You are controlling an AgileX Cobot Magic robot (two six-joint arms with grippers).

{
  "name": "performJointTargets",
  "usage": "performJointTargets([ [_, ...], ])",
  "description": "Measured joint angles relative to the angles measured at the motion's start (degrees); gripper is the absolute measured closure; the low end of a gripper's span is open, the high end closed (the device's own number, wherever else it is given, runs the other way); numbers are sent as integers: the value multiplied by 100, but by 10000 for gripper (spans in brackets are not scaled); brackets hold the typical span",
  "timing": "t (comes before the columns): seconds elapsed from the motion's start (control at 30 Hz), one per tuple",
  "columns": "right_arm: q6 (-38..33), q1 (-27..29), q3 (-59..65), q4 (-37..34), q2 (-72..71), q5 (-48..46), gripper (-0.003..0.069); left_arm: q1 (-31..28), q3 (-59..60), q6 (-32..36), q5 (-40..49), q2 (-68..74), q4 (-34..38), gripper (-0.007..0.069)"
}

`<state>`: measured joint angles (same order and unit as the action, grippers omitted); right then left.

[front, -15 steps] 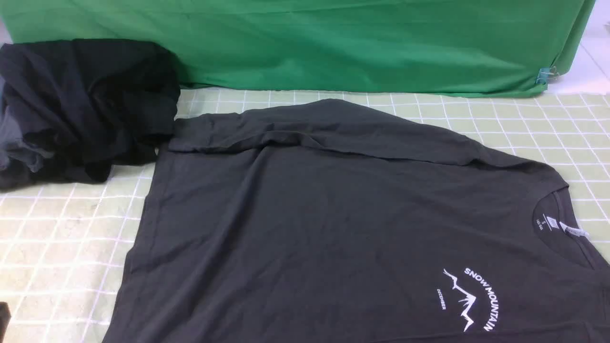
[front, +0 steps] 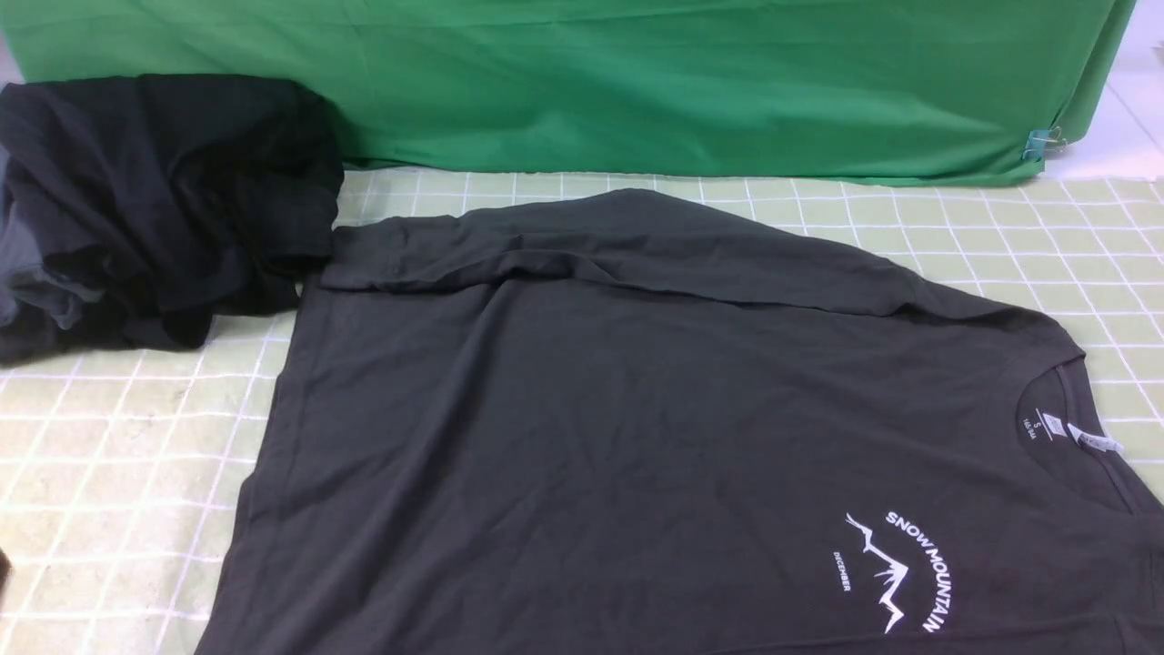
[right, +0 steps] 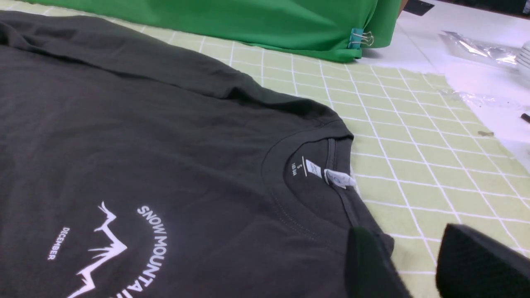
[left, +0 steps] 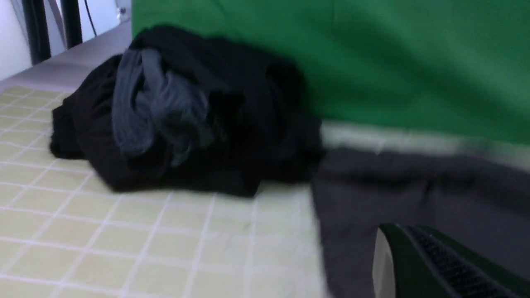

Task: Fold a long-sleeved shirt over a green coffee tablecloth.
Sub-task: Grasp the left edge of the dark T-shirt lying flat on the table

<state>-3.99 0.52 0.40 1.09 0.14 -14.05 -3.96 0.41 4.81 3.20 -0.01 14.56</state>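
The long-sleeved shirt (front: 591, 437), a large charcoal-grey cotton one with a white mountain print, lies spread chest-up on the pale yellow-green gridded tablecloth (front: 118, 473). Its neck points toward the robot's right and one sleeve is folded along its far edge. The black heap of clothes (front: 155, 200) touches its far left corner. The right gripper (right: 408, 238) stands parted and empty beside the collar. The left gripper (left: 418, 252), blurred, seems clenched on nothing at the shirt's edge.
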Motion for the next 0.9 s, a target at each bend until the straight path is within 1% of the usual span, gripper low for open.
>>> performJointTargets([
  [0.07,0,0,0,0,0,0,416,0,0,-224,-482,0,656,606],
  [0.1,0,0,0,0,0,0,416,0,0,-306,-837,0,858,606],
  [0.13,0,0,0,0,0,0,416,0,0,-312,-885,0,892,606],
  [0.17,0,0,0,0,0,0,416,0,0,-344,-1220,0,975,606],
  [0.23,0,0,0,0,0,0,416,0,0,-432,-1688,0,1028,606],
  [0.3,0,0,0,0,0,0,416,0,0,-791,-2143,0,1047,606],
  [0.33,0,0,0,0,0,0,416,0,0,-838,-2243,0,1053,606],
  [0.37,0,0,0,0,0,6,416,0,0,-1376,-2673,0,1007,606],
  [0.4,0,0,0,0,0,46,416,0,0,-1638,-2884,0,945,606],
  [0.43,0,0,0,0,0,54,416,0,0,-1705,-2981,0,922,606],
  [0.47,0,0,0,0,0,127,416,0,-112,-2148,-3111,-3,742,606],
  [0.5,0,0,0,0,0,154,416,0,-267,-2308,-3057,5,629,606],
  [0.57,1,0,0,-60,0,239,416,0,-1121,-2525,-2247,191,297,606],
  [0.6,10,0,0,-109,0,260,416,0,-1121,-2541,-2247,225,264,606],
  [0.63,128,0,0,-334,0,552,416,0,-1779,-2578,-1258,543,32,606],
  [0.67,361,0,0,-753,0,878,416,0,-2456,-2562,-379,930,-176,606],
  [0.7,600,0,0,-962,0,1115,416,0,-2742,-2518,238,1235,-235,606],
  [0.73,1116,0,0,-1425,0,1505,416,0,-3455,-2201,1541,1941,-332,606],
  [0.77,1202,0,0,-1537,0,1557,416,0,-3539,-2145,1541,2034,-332,606],
  [0.8,1536,0,0,-1678,0,1742,416,0,-3855,-1914,2387,2415,-346,606],
  [0.83,2089,0,0,-1883,0,2002,416,0,-4326,-1575,3372,3010,-346,606],
  [0.87,2401,0,0,-1968,0,2137,416,0,-4580,-1296,4241,3602,-305,606],
  [0.9,2569,0,0,-2027,0,2209,416,0,-4751,-1134,4729,3984,-237,606],
])
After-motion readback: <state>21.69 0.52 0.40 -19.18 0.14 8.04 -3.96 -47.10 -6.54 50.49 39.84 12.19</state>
